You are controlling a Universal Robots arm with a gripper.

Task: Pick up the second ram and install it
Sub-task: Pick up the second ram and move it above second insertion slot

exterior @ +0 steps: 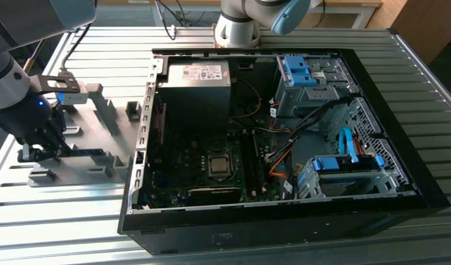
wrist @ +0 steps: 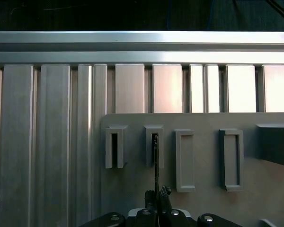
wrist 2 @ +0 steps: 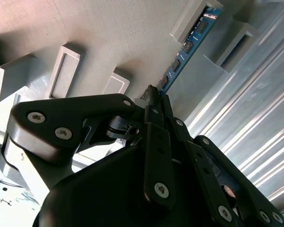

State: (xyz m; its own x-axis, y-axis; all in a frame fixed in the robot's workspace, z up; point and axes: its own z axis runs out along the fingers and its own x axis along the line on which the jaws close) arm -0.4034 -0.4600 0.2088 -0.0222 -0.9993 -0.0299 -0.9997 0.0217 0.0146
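As gripper (wrist 2: 154, 93) pinches, ram (wrist 2: 185, 46) lies edgewise

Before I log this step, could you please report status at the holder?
Jaws shut on ram. Ram's far end in holder slot. Open case beside holder.

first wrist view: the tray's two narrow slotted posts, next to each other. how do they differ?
The occupied post has the second ram standing edge-on in its slot; the empty post shows a dark slot with nothing in it. The claw lines up with the occupied post and is shut on the second ram; the empty post sits off to one side of it. Shared: same grey moulded shape, side by side on the holder tray.
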